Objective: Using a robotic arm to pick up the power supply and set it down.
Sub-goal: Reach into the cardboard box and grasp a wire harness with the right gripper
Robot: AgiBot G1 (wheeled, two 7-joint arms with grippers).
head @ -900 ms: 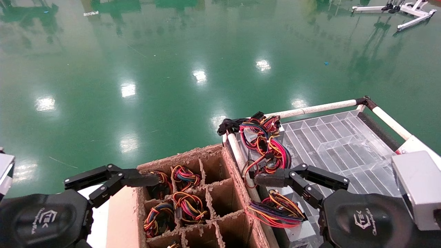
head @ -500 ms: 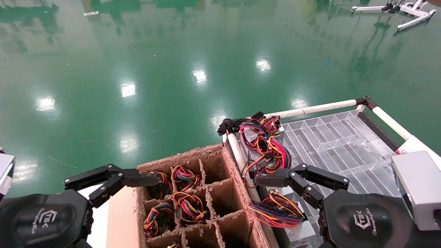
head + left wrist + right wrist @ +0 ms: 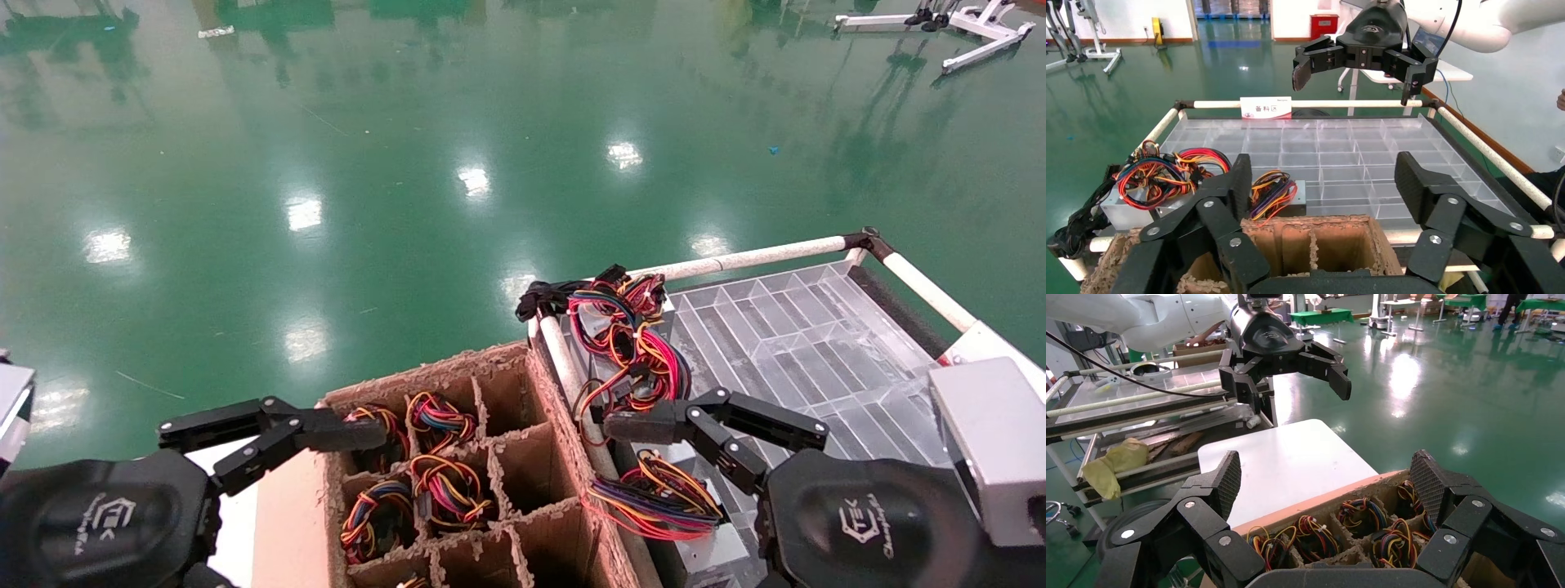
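Down low on the robot's left, the left gripper [image 3: 274,433] hangs over the far-left corner of the cardboard box [image 3: 523,384], fingers spread wide with nothing between them; its fingertips sit above the divided cells. Inside those cells, wire bundles [image 3: 441,486] of red, yellow and black fill several compartments, while others show bare cardboard. On the right, the right gripper [image 3: 711,429] hovers over the near-left part of the clear tray [image 3: 817,343], jaws parted and empty. Directly under it lies a power supply [image 3: 709,557], its grey metal case in the tray with a fan of red, orange and purple wires [image 3: 654,498] spilling toward the box. Just beyond the fingertips, a second power supply [image 3: 1128,211] sits at the tray's left edge, its tied wires [image 3: 625,339] heaped on top and draping over the white rail [image 3: 735,260]. Farther out, the tray's compartments run to the far rail, then glossy green floor [image 3: 327,163].
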